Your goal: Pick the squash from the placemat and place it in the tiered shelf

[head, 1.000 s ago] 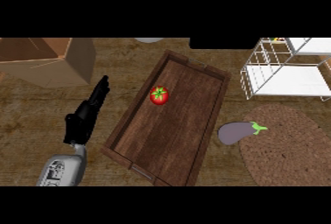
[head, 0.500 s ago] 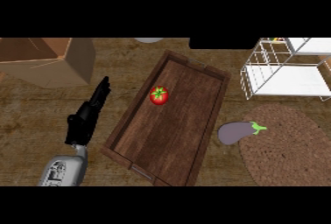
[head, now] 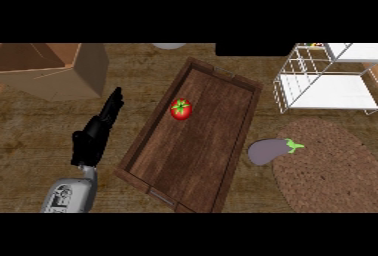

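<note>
wide wooden counter (head: 44,125) fills the view, and right down its middle sits a long dark wooden tray (head: 188,150), angled from the upper right to the lower left. over at the lower right lies a round woven placemat (head: 332,170), brown and ribbed. upper left, an open cardboard box (head: 52,70). upper right, the white wire tiered shelf (head: 325,82), its flat white level showing.

now the left hand (head: 94,135), black, on its grey forearm (head: 72,192), coming up from the lower edge beside the tray's left wall: fingers straight and pressed together, pointing toward the gap between the box and the tray, holding nothing.

the task's vegetable, a greyish purple one with a green stem (head: 267,151) that looks like an eggplant, lies at the placemat's left edge, partly off it, just beside the tray's right wall and well below the shelf. smallest of all, a red tomato (head: 181,109) sits inside the tray near its upper end.
</note>
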Motion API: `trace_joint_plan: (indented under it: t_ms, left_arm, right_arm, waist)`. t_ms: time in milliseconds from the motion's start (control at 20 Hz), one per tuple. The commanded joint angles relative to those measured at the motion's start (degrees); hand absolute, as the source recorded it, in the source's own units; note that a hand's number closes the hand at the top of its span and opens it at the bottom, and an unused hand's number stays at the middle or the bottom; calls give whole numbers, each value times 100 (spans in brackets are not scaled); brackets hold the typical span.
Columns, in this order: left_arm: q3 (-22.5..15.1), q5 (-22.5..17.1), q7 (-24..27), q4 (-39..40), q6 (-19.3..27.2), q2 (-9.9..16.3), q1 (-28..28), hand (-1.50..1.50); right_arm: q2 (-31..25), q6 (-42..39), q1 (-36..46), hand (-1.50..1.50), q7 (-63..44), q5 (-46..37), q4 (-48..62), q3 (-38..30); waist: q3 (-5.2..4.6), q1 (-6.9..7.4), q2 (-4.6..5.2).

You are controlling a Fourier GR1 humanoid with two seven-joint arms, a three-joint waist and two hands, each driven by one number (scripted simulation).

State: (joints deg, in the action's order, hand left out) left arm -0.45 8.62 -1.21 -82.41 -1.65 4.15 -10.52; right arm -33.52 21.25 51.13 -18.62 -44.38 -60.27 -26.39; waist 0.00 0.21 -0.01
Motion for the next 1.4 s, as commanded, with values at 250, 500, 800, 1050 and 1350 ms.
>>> trace_joint_plan:
  t_ms: [250,500,800,1050,1350]
  left_arm:
    - [-44,149,128,258,86,-65,-95,0]
    - [15,34,341,132,-55,31,247,0]
    - [55,63,50,257,50,-31,-116,0]
    - [52,69,-178,-252,147,-33,167,0]
    - [170,-14,36,-64,15,93,183,0]
  right_arm:
    - [-29,-550,211,-150,-34,905,-261,17]
    - [-170,-514,97,-150,-412,1441,-1109,-479]
    - [-684,-102,389,-150,-1009,1671,-1212,-1169]
    - [-1514,-1112,-259,-150,-1944,2151,-1617,-1821]
    - [-2513,-2562,-1362,-150,-1923,2910,-1131,-2882]
  waist:
    - [-1,9,8]
    - [-1,-32,-13]
    - [-1,-76,-14]
    - [2,-181,-62]
    - [6,-268,-48]
